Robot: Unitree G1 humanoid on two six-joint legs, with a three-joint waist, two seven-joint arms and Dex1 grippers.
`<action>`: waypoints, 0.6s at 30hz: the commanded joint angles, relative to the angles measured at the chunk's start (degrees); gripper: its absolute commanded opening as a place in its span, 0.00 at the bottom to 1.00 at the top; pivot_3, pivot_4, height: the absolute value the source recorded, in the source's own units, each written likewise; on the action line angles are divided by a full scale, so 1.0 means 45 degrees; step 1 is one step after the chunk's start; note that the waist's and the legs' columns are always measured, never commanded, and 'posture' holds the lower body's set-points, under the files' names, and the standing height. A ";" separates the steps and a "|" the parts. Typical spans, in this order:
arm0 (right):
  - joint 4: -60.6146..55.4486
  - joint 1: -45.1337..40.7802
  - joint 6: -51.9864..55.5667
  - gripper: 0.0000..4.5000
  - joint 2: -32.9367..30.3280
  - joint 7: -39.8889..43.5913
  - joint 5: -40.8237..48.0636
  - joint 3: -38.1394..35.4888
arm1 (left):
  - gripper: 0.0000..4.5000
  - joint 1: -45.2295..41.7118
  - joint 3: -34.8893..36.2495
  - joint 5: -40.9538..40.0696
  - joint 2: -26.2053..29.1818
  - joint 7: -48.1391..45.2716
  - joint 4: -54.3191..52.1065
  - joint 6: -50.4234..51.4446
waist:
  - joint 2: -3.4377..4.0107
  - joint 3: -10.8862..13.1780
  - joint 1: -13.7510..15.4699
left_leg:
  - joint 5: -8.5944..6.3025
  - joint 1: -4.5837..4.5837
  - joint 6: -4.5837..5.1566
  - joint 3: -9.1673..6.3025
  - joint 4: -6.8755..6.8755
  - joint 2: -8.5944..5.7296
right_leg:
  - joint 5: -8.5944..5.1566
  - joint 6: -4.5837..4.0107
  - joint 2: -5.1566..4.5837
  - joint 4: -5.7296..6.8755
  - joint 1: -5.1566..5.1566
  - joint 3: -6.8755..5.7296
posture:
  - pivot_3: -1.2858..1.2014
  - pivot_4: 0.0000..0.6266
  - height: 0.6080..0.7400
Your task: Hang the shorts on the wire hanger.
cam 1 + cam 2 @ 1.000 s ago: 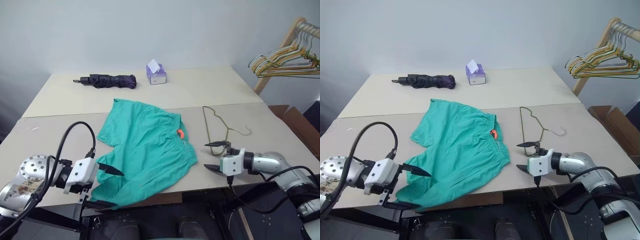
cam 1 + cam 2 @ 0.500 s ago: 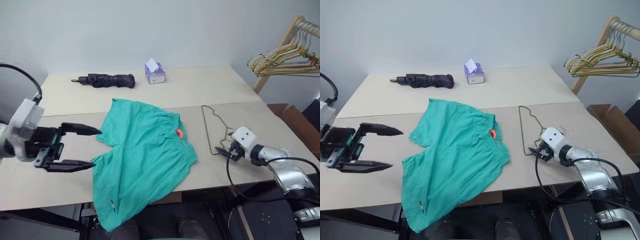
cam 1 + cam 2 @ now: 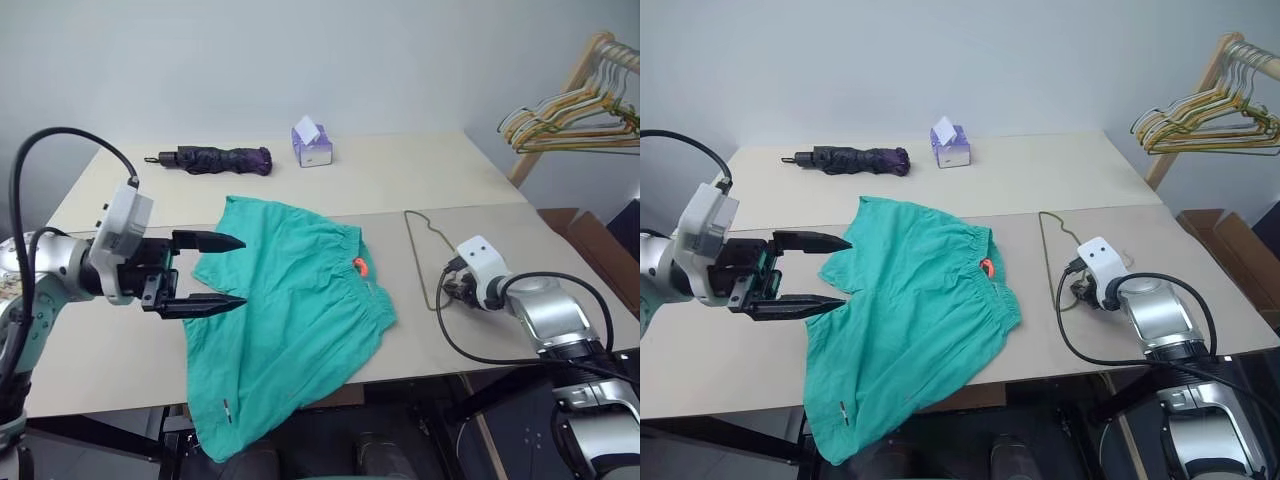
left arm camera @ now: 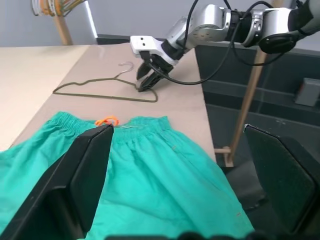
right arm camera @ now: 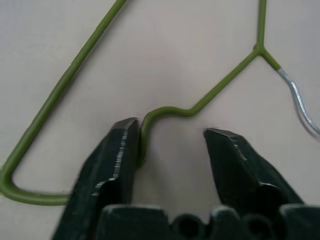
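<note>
On my feed: plain teal-green shorts with an orange-red tab, an olive-green wire hanger, a dark purple umbrella, a lilac tissue box, all on a beige tabletop.

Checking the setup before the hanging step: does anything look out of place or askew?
The shorts lie crooked, one leg drooping off the table's near edge. The wire hanger lies flat beside them, and the right gripper has its jaws astride a kink in the wire.
</note>
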 commanded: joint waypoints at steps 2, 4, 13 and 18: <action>-0.0604 -0.0168 0.1009 0.19 -0.0002 -0.0010 -0.0036 -0.0289 | 1.00 -0.0460 -0.0012 0.0274 -0.0469 0.0527 -0.0264 -0.0126 | 0.0000 0.0000 0.0032 | 0.0000 -0.0005 0.0000 0.0000 0.0009 0.0000 | 0.0001 0.0001 0.0000 0.0001 0.0000 -0.0002 | 0.51 0.06 1.00; -0.0835 -0.0132 0.0928 0.03 -0.0079 -0.0032 -0.0119 -0.0322 | 1.00 -0.0605 -0.0091 0.0427 -0.0714 0.0676 -0.0184 -0.0156 | 0.0000 0.0000 0.0036 | 0.0000 -0.0009 0.0000 -0.0003 0.0010 -0.0002 | 0.0001 0.0002 -0.0001 -0.0002 -0.0001 -0.0005 | 0.51 0.06 1.00; -0.0464 -0.0050 -0.6424 0.01 -0.1480 -0.0987 -0.2097 -0.0590 | 1.00 -0.1892 -0.1445 0.2691 -0.1956 0.2165 0.0787 -0.0695 | 0.0006 0.0005 -0.0069 | 0.0000 -0.0049 0.0000 -0.0009 0.0013 -0.0009 | 0.0003 0.0009 -0.0005 -0.0011 -0.0025 -0.0013 | 0.49 0.05 1.00; 0.0893 0.0121 -1.3938 0.01 -0.3271 -0.2999 -0.5193 0.0329 | 1.00 -0.3634 -0.1789 0.2983 -0.2911 0.3017 0.2382 0.0023 | 0.0006 0.0003 -0.0172 | 0.0000 -0.0069 0.0000 -0.0015 0.0024 -0.0016 | 0.0006 0.0016 -0.0013 -0.0023 -0.0030 -0.0020 | 0.48 0.03 1.00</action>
